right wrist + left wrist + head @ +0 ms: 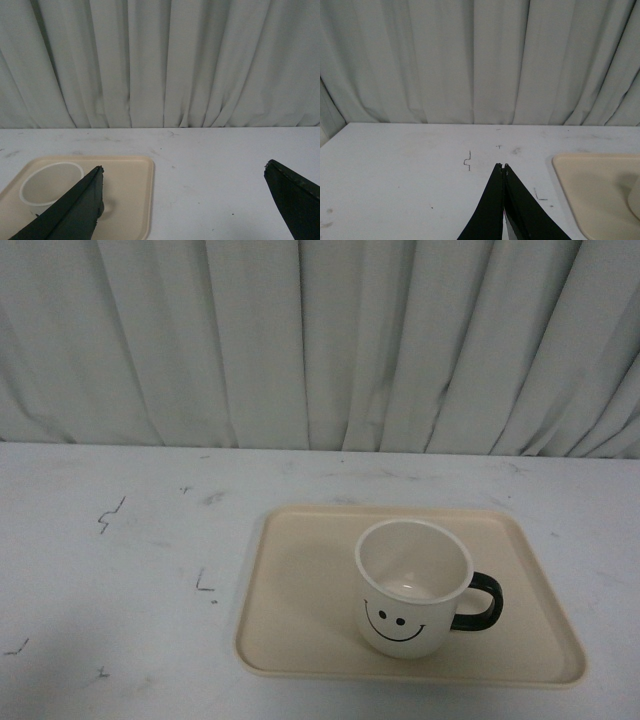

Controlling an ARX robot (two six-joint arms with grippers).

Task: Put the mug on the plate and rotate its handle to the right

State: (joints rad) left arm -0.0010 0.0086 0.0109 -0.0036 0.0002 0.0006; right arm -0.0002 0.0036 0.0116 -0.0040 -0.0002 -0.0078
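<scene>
Already upright on the plate [300, 590] — the mug [413, 588], handle [478, 600] to the right.
The mug stands a little right of the plate's middle, toward its near edge, with the smiley face toward the front camera. The left gripper [504, 167] is clenched on nothing, over the table [120, 570] left of the plate. The right gripper [184, 170] is spread wide — nothing between its fingers.

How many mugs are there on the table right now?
1. The mug stands upright on the plate, near its front rim, handle pointing right. No other shows in any view, though parts of the table lie out of frame.
</scene>
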